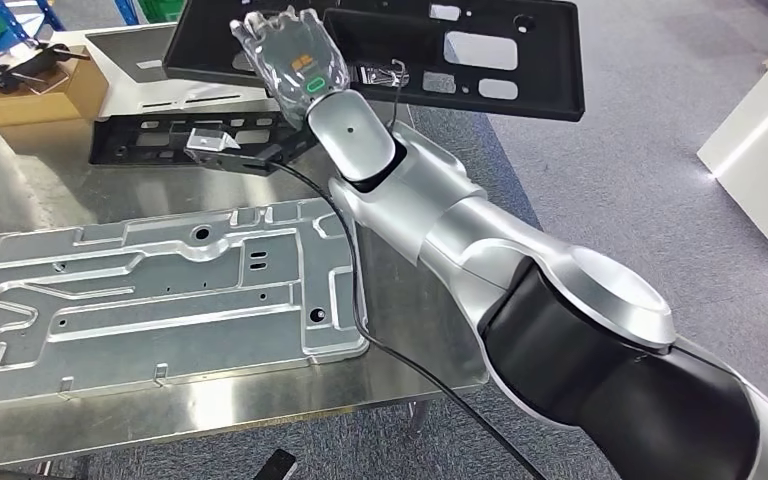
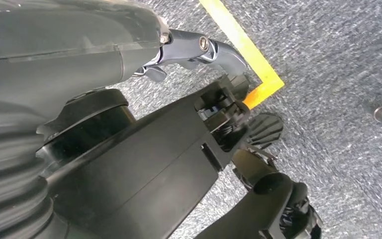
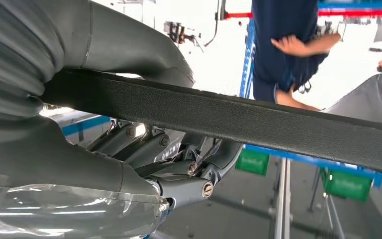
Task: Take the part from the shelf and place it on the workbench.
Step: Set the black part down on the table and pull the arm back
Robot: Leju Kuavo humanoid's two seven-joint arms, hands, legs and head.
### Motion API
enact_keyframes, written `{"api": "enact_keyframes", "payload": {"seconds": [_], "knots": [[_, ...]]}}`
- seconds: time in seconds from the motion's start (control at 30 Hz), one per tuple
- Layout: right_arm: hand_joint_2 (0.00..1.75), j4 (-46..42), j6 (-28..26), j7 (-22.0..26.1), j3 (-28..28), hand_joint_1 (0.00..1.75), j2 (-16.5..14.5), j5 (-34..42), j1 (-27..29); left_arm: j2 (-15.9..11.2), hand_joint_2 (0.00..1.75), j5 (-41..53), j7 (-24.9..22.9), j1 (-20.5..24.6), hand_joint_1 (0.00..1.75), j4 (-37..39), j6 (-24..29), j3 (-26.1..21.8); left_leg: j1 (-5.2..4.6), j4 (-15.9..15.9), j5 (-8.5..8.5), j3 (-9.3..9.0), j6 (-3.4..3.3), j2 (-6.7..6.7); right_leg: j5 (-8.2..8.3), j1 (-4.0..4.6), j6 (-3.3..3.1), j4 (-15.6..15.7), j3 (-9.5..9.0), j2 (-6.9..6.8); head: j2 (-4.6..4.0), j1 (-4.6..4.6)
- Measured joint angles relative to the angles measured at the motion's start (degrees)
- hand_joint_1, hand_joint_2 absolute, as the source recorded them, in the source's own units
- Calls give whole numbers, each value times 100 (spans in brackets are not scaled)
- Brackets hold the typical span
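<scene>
The right hand [image 1: 295, 55] grips the near edge of the black panel part [image 1: 480, 50], held raised above the far right of the steel table [image 1: 20, 180], while the left hand [image 2: 189, 50], hanging over the floor, appears open and empty.

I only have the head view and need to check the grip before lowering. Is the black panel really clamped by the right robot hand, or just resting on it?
Observer: Clamped. In the right wrist view the black panel has its edge between the thumb and the fingers of the right robot hand.
Operator: Anyone in front of it?
Observer: Yes, a person in dark blue stands beyond the panel.
Operator: And the other arm?
Observer: The left robot hand hangs over grey carpet near a yellow floor line.
</scene>
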State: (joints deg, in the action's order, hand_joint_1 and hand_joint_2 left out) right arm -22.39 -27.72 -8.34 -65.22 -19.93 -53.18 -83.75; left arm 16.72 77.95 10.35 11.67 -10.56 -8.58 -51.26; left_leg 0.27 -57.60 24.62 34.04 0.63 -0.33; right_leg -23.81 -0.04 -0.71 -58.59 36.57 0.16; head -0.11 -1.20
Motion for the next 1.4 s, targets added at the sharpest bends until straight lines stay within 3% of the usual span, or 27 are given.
{"api": "enact_keyframes", "payload": {"seconds": [0.73,0.87,1.13,1.4], "knots": [[175,237,-216,200,-2,175,4,238,-196,5,175,187,-120,105,0,0,-74,230,-1,-4,0,-1,0,0,1,-1,2,1,-2,0,0,0],[175,489,75,-124,-10,175,7,-63,-272,4,175,190,-154,110,0,0,-88,265,-1,-5,0,-1,0,0,2,-1,3,1,-3,0,0,0],[175,894,1311,-829,-318,175,229,-875,-519,-28,175,144,-242,94,0,0,-91,269,-3,-8,0,0,-1,-1,2,-3,4,1,-3,-5,0,0],[175,1032,1386,-857,-501,175,529,-962,-651,-123,175,74,-252,45,0,0,-85,267,-7,-8,5,-5,-8,12,5,-10,8,1,-5,15,0,0]]}}
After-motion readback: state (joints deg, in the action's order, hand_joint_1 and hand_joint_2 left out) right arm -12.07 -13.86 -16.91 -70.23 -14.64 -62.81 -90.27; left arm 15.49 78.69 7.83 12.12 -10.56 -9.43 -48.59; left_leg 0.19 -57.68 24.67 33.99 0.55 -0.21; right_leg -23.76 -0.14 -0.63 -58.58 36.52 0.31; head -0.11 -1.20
